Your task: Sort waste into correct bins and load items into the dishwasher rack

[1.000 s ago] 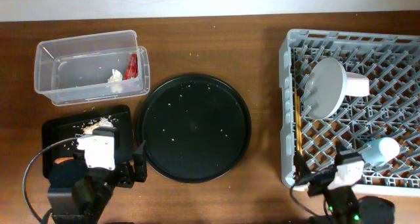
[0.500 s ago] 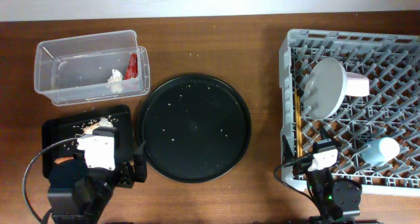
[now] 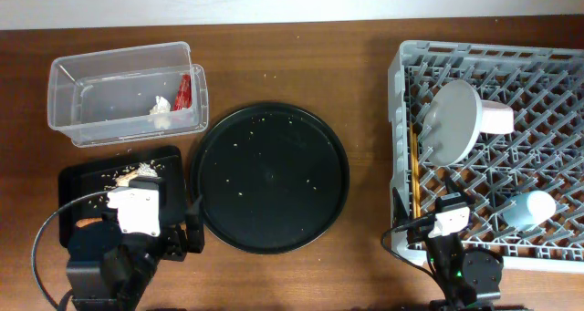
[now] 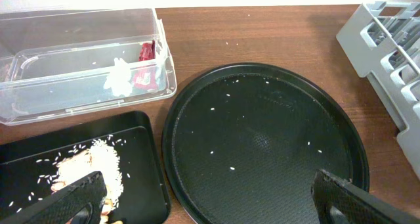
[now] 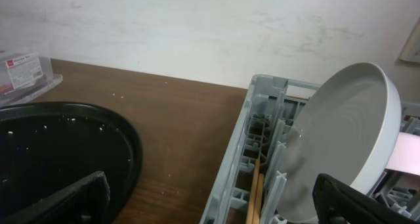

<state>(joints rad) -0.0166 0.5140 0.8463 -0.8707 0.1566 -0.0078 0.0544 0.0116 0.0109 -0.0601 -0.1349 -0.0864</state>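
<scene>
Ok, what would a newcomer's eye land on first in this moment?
The large round black tray, nearly bare, fills the middle of the table. On the right sits the big light-grey plastic dishwasher rack, with a pale grey round plate standing on edge among its pegs. At the upper left of the overhead view, a clear plastic rectangular tub holds a small red wrapper and a crumpled white tissue.

Robotics test bench staged as a kitchen clean-up — a wood-grain table (image 3: 365, 65) stands against a bare white wall (image 5: 197, 27), a dishwasher rack (image 3: 398, 119) sits on the tabletop, and a cabled robot arm (image 3: 100, 270) is mounted at the near edge.
</scene>
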